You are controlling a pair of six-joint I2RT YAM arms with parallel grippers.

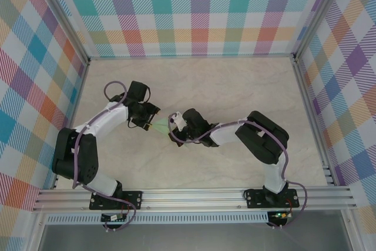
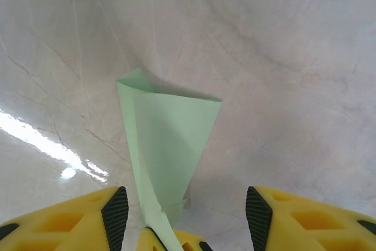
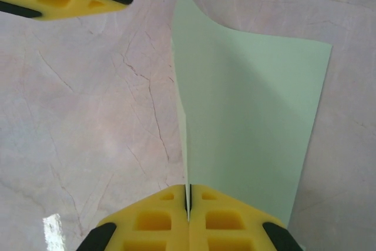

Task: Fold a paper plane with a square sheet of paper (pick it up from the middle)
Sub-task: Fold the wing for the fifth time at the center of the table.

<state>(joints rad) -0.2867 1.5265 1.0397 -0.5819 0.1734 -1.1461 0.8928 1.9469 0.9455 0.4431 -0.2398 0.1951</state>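
Right hand (image 3: 188, 201) — tight on paper (image 3: 252, 116)

We see the sheet of paper (image 3: 247, 121), plain pale mint green and partly folded, held up on edge instead of lying flat. In the right wrist view its crease is pinched at 6 o'clock by the right gripper (image 3: 188, 204), and the sheet fans out toward 12 and 2 o'clock. From above it is a small sliver just toward 8 o'clock of centre.
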